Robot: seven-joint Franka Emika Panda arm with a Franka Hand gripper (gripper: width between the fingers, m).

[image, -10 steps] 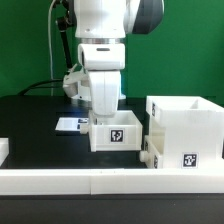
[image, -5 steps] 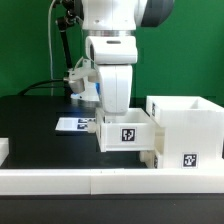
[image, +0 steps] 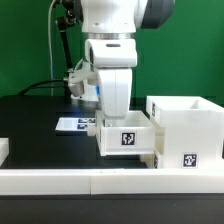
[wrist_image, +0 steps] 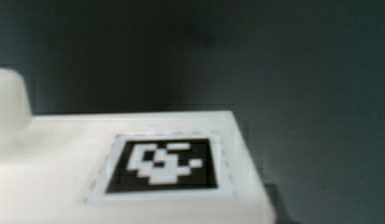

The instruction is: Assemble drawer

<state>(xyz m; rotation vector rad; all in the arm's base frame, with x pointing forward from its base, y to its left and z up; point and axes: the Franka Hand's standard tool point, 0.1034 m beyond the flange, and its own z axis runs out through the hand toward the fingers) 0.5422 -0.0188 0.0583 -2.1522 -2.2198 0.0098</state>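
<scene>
My gripper (image: 116,119) reaches down into a small white tray (image: 126,137) with a black-and-white tag on its front. The fingertips are hidden behind the tray wall. The tray moves with the hand, so the grip is shut on it. The tray is right beside the left side of the tall white shell (image: 186,124), which carries a tag low on its front. A white piece (image: 149,154) sticks out low at the shell's left corner. In the wrist view a tagged white face (wrist_image: 164,162) fills the lower half of the frame and no fingers show.
The marker board (image: 71,124) lies flat on the black table behind the tray. A low white border rail (image: 90,181) runs along the front, with another rail piece (image: 3,150) at the exterior view's left. A green wall stands behind.
The arm and the small tray have moved toward the exterior view's right, a little closer to the shell's left side. The shell has not moved.
</scene>
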